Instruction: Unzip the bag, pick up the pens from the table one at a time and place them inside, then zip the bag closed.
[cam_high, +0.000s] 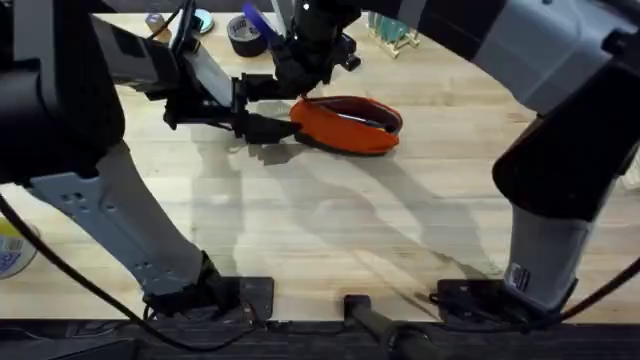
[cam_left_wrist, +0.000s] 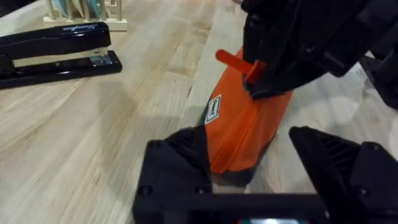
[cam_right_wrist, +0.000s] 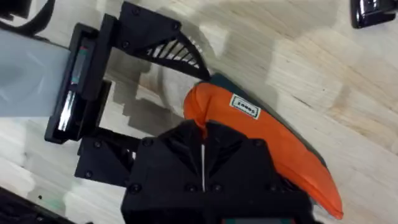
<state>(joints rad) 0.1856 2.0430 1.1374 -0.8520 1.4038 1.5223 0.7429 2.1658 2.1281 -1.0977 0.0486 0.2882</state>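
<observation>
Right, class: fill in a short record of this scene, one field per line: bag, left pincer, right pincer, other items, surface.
bag: orange bag standing upright on the table
left pincer: left pincer open, fingers either side of one end of the bag
right pincer: right pincer shut, at the bag's top edge
other items: black stapler, tape roll
surface: light wooden planks

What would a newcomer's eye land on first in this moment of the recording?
The bright orange bag standing on the light wooden table toward its far side, with both black grippers crowded at its left end. The left gripper straddles that end with open fingers, while the right gripper comes down from above with fingers closed at the bag's top. A black stapler lies off to the side in the left wrist view.
</observation>
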